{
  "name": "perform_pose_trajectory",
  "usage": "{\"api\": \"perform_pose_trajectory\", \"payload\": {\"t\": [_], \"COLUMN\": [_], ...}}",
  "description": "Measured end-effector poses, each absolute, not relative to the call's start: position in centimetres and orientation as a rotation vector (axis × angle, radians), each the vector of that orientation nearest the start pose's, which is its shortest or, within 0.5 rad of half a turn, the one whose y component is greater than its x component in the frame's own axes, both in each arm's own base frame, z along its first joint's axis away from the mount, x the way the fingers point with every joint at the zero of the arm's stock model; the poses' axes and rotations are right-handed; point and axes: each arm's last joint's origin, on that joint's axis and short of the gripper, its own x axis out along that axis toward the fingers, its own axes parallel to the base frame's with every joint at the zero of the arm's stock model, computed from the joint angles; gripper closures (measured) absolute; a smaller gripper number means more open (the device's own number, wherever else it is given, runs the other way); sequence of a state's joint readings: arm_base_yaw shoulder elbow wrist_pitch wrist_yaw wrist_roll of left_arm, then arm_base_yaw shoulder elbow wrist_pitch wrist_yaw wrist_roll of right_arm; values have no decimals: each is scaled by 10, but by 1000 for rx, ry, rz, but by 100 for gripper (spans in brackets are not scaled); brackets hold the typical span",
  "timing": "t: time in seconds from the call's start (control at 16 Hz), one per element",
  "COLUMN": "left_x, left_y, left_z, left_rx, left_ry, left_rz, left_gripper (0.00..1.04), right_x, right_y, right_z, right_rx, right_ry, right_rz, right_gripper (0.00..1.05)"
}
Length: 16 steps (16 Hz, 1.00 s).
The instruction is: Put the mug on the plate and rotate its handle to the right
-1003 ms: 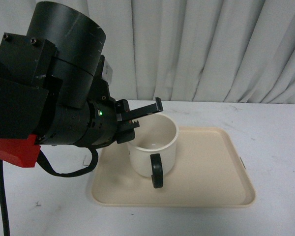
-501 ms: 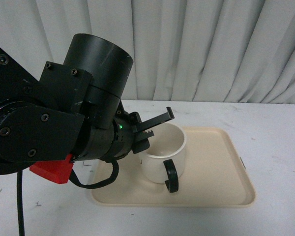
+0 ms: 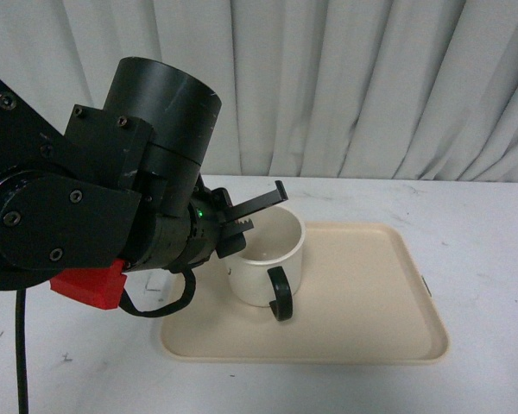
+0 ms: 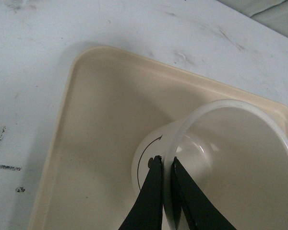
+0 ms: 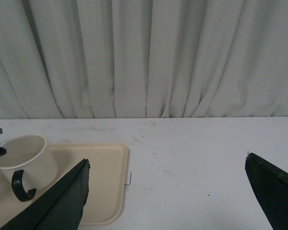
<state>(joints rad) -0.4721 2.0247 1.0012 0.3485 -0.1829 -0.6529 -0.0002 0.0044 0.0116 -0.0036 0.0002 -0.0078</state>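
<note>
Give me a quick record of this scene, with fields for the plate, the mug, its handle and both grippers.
plate: flat on the white table
mug: upright and empty, on the plate's left part in the front view
handle: faces the camera, not yet turned to the right
left gripper: shut on the mug's rim, one finger inside, one outside
right gripper: open, holding nothing

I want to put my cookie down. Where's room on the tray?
The tray is bare on its right half, between the mug and the right rim. So is the table beyond. Crowded on the left: the left hand pinches the mug's wall.
</note>
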Motion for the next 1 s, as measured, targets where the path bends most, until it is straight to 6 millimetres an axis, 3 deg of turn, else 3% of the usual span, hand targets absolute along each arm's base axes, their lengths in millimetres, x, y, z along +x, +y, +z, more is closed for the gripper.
{"api": "perform_pose_trajectory", "payload": {"t": [0.5, 0.56, 0.63, 0.81, 0.94, 1.0], "left_x": [355, 356, 356, 348, 335, 326], "left_y": [-178, -179, -179, -169, -159, -153], "left_z": [110, 113, 131, 156, 183, 202], "left_rx": [-282, -285, -286, -291, -256, -245], "left_ry": [703, 698, 642, 538, 373, 274], "left_rz": [-67, -94, -148, -214, -269, -311], "left_gripper": [101, 77, 46, 21, 5, 8], "right_x": [97, 97, 97, 97, 97, 97], "right_y": [0, 0, 0, 0, 0, 0], "right_z": [167, 167, 167, 167, 167, 167], "right_rx": [-8, -8, -8, -8, -8, -8], "right_ry": [-4, -4, -4, -4, -4, -4], "right_rz": [0, 0, 0, 0, 0, 0], "right_gripper": [6, 6, 6, 6, 6, 6]}}
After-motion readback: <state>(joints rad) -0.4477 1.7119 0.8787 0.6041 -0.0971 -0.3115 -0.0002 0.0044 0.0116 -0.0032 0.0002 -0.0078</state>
